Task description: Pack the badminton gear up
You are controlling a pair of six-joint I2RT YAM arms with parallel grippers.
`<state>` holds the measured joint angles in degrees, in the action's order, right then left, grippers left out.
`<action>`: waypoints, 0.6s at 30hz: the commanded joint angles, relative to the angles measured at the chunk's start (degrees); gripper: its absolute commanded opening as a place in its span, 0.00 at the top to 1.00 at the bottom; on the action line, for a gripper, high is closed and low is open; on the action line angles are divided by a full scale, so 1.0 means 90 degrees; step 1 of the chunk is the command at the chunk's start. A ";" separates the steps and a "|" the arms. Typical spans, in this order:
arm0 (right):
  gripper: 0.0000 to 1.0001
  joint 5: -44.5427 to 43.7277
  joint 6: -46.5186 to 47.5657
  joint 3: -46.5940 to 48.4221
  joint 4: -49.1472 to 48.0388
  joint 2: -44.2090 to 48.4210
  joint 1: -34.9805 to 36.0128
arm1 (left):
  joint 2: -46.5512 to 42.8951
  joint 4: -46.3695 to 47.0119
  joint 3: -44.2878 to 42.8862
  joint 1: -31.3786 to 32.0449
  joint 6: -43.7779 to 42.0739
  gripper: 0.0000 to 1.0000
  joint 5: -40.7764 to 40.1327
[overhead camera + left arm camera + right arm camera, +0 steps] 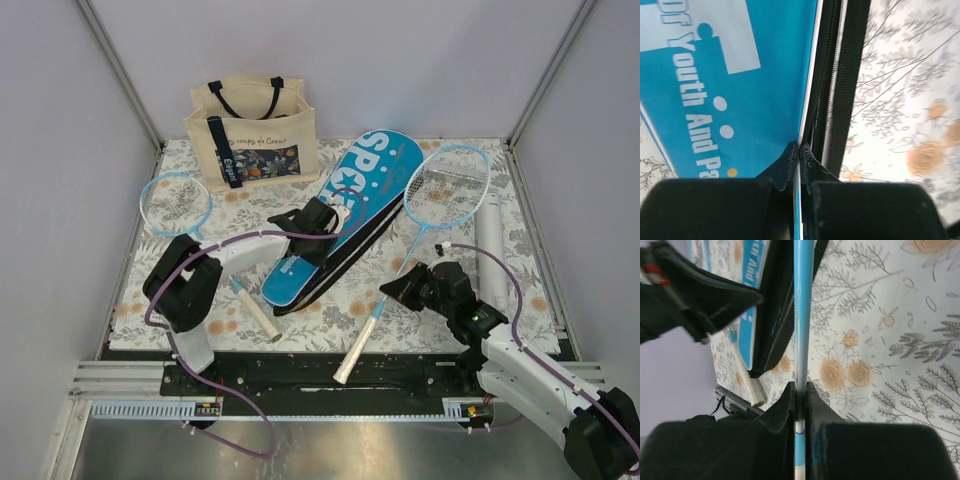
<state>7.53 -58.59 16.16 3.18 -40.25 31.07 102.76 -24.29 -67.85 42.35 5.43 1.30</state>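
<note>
Risk sits mostly at the case: the left gripper has its fingertips pressed together on the thin white-piped edge of the blue case, right beside the zipper and the black strap (a shallow pinch, by the look of it). If it lifts quickly, the fabric could slide out, or the whole case could drag across the floral cloth instead of opening. The right gripper is clamped on the light-blue shaft of one racket, which lies just right of the case with its head toward the far side. Held near the handle end, the long racket may droop or swing when carried, and its head could snag the strap or knock the white tube lying close beside it. The second racket lies at the left, partly under the left arm, with no gripper on it.
</note>
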 commanded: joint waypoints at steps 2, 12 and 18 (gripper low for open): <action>1.00 0.0393 -0.0238 0.0372 0.0115 -0.0390 0.0034 | -0.0860 0.0725 0.0136 -0.0213 0.1182 1.00 0.0782; 1.00 0.0628 -0.0707 0.0294 0.0057 -0.0450 0.0034 | -0.1281 0.1312 0.0459 -0.0457 0.1799 1.00 0.1203; 1.00 0.0862 -0.0873 0.0158 -0.0177 -0.0684 0.0034 | -0.1330 0.1449 0.0479 -0.0496 0.1896 1.00 0.1418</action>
<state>12.67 -64.53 16.49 6.24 -45.43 31.07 93.82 -16.58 -63.46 38.28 20.64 11.20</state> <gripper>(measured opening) 0.066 0.025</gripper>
